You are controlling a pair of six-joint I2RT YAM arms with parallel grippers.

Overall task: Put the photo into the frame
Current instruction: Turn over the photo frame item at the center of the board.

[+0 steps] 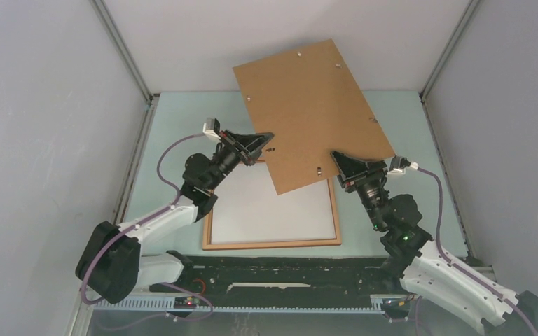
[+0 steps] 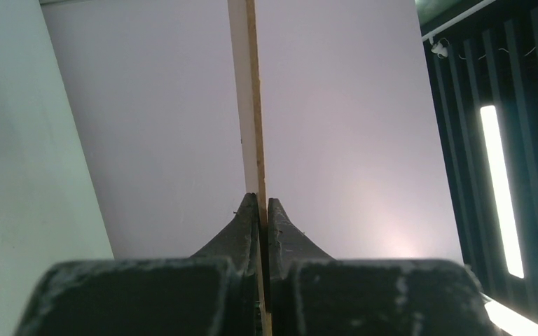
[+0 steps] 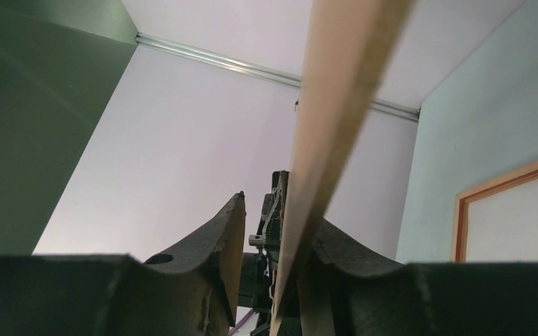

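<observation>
The frame (image 1: 273, 244), with a thin orange-brown wooden rim, lies flat on the table between the arms; it also shows in the right wrist view (image 3: 460, 224). A plain white sheet (image 1: 266, 206) fills it; no sunset picture shows. A brown backing board (image 1: 312, 105) is held tilted in the air above the frame's far edge. My left gripper (image 1: 270, 138) is shut on the board's left edge (image 2: 252, 105), fingertips pinching it (image 2: 263, 204). My right gripper (image 1: 336, 158) is at the board's lower right edge, jaws apart around it (image 3: 280, 210), the board (image 3: 336, 91) resting against the right finger.
Grey enclosure walls stand on the left (image 1: 42, 140), right (image 1: 504, 105) and back. A black slotted rail (image 1: 273, 274) runs along the near edge between the arm bases. The table surface (image 1: 175, 133) is pale green.
</observation>
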